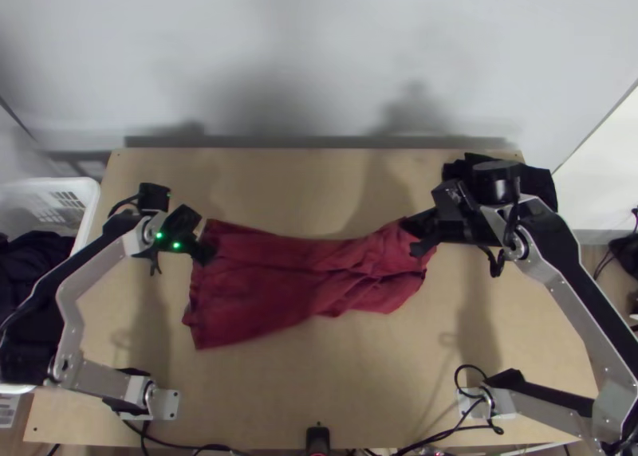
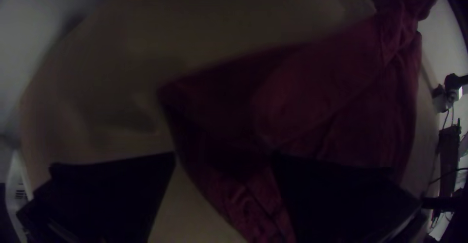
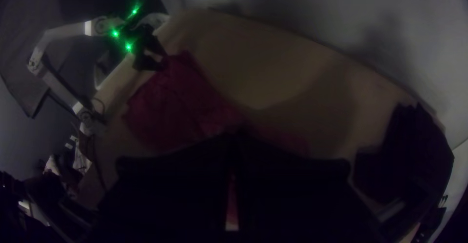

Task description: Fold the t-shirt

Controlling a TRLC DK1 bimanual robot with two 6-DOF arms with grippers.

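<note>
The red t-shirt (image 1: 259, 288) lies stretched sideways over the middle of the table, flat at its left part and creased and bunched at its right. At its upper left corner is my left gripper (image 1: 202, 237); in the left wrist view the left gripper (image 2: 223, 156) has its fingers wide apart, one over the t-shirt (image 2: 302, 96). My right gripper (image 1: 418, 236) is at the shirt's right end. In the right wrist view the fingertips of the right gripper (image 3: 235, 134) meet on the red cloth (image 3: 175, 106), with a strip of red between the fingers.
A dark cloth bundle (image 1: 538, 183) lies at the table's back right, partly under the right arm. A white basket (image 1: 89, 205) with dark cloth stands beyond the left edge. Bare wooden table (image 1: 311, 376) extends in front of the shirt, with cables along the near edge.
</note>
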